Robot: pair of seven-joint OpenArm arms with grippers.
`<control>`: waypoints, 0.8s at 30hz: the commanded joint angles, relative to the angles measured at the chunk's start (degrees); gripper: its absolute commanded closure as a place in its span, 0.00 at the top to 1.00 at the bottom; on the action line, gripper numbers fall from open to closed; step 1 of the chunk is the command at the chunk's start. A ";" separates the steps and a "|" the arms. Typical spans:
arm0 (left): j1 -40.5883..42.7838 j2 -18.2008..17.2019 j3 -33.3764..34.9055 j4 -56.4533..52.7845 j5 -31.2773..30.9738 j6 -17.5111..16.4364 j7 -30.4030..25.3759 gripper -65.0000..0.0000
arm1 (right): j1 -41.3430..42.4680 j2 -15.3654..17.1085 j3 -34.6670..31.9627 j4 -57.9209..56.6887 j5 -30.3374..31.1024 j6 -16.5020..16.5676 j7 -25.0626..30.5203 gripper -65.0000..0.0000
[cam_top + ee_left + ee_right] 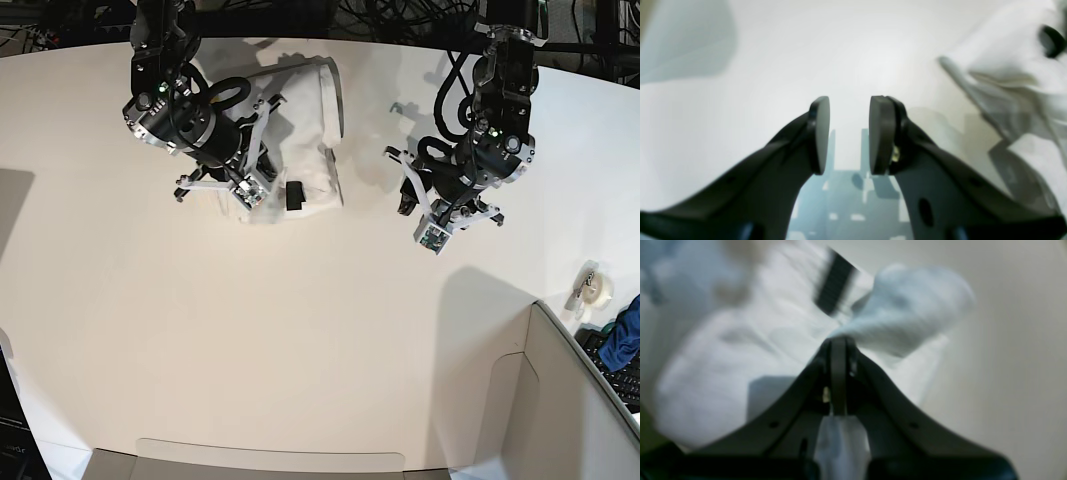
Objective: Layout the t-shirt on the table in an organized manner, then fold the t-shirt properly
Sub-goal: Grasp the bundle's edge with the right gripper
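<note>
The t-shirt (300,130) lay bunched in a rumpled heap on the far side of the table (300,340), its dark neck label (295,195) showing at the near edge. The right gripper (838,340) was pressed together on a fold of the white cloth, pinching it tight. Well apart from it, the left gripper (849,133) hung over bare tabletop with its pads (881,133) spread and nothing between them, the shirt off to one side.

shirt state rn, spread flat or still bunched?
Bunched. The t-shirt lies in a crumpled heap on the table, not spread; the right gripper is shut on a fold of it, the left gripper open and apart.
</note>
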 commanded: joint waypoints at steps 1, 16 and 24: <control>-0.81 -0.33 -0.17 0.93 -0.03 0.00 -1.18 0.31 | 0.78 0.12 -1.06 1.12 0.49 -0.05 1.82 0.00; -0.81 -0.42 -0.26 -2.67 -0.03 0.00 -1.36 0.31 | 1.66 0.56 -14.77 1.12 0.49 -12.76 7.80 0.00; -0.81 -0.51 -0.61 -4.26 -0.03 0.00 -1.36 0.31 | 0.34 4.08 -18.12 1.12 0.49 -30.43 7.88 0.00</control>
